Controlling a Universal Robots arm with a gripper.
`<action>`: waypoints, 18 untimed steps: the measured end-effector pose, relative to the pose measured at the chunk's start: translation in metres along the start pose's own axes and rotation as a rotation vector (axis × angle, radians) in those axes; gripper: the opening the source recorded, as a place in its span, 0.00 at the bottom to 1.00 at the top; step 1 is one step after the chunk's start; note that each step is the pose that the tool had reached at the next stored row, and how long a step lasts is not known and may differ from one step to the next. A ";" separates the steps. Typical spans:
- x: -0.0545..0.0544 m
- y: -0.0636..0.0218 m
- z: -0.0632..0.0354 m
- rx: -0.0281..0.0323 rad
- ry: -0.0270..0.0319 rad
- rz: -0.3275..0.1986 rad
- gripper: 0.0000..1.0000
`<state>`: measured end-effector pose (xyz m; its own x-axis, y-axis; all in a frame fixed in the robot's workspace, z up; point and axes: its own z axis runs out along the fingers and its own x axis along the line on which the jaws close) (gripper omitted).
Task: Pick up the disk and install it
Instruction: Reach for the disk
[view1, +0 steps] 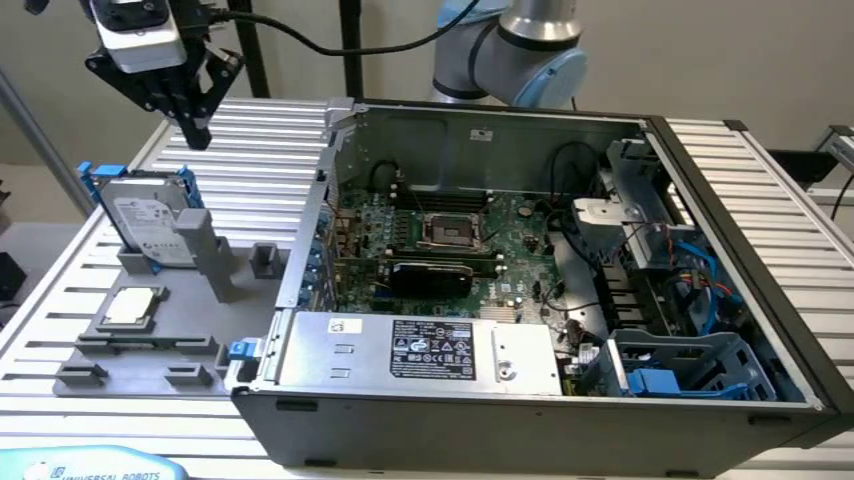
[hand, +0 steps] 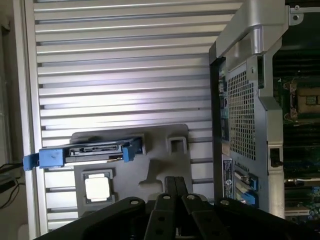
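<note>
Disk (view1: 147, 215), a flat rectangular silver-grey hard drive with a white printed label in a bright blue plastic carrier, stands on its edge at the exterior view's left. It leans slightly in an upright slot of a grey plastic fixture plate (view1: 200, 310). That plate lies flat on the bench (view1: 267, 130), a surface of ribbed aluminium slats. In the wrist view the disk (hand: 92, 151) appears edge-on from above, as a thin dark strip between blue ends, on the same plate (hand: 160, 145) and bench (hand: 125, 60).

The black tool (view1: 200, 135) hangs in the upper left of the exterior view, pointing down. It is above the disk and well apart from it. Its fingers are pressed together and grip nothing. The wrist view shows the tool (hand: 175, 181) with its two fingers side by side, touching no object.

A small square silver chip (view1: 138, 305) sits in a shallow seat on the plate, nearer the camera than the disk. The wrist view shows the chip (hand: 97, 188) just beside the disk.

A large dark grey computer case (view1: 467, 135) lies open on the bench, across the centre and right of the exterior view. Inside it are a green circuit board (view1: 441, 230), a grey metal box with a black-and-white sticker (view1: 414, 345) along the near edge, and a blue plastic cage (view1: 681, 365) at the lower right. The case's perforated metal panel (hand: 245, 115) is visible in the wrist view.
</note>
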<state>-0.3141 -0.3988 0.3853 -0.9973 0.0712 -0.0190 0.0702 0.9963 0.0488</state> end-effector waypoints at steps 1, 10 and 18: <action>0.005 -0.0003 0.0004 0.0000 0.0000 0.000 0.11; 0.045 -0.0035 0.0050 0.0002 0.0026 0.000 0.11; 0.082 -0.0063 0.0103 0.0007 0.0098 0.000 0.11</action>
<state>-0.3956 -0.3988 0.3731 -0.9974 0.0711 -0.0091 0.0706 0.9963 0.0481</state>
